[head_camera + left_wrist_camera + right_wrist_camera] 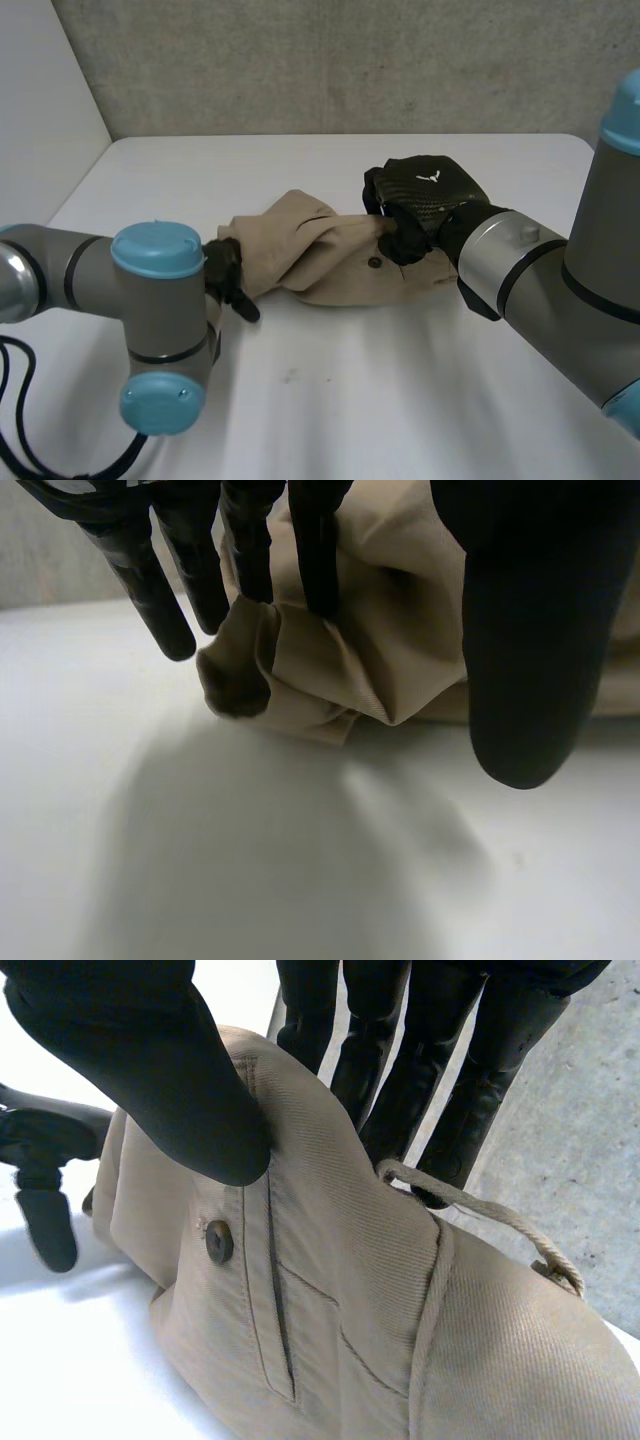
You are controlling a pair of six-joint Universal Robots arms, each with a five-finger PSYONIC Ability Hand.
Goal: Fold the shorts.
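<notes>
The beige shorts (330, 255) lie crumpled in the middle of the white table (350, 400). My right hand (420, 200) is on their right part, by a button (374, 263). In the right wrist view its thumb (150, 1050) and fingers (450, 1090) pinch a raised fold of the shorts (330, 1300) near the pocket button (219, 1241) and the drawstring (480, 1210). My left hand (228, 275) hangs at the shorts' left end. In its own view the straight, spread fingers (150, 590) touch the bunched cloth (360, 650), and the thumb (520, 630) stands apart.
A grey wall (350, 60) runs behind the table's far edge. The table's left edge slants along a pale side wall (40, 100). Bare tabletop lies in front of the shorts.
</notes>
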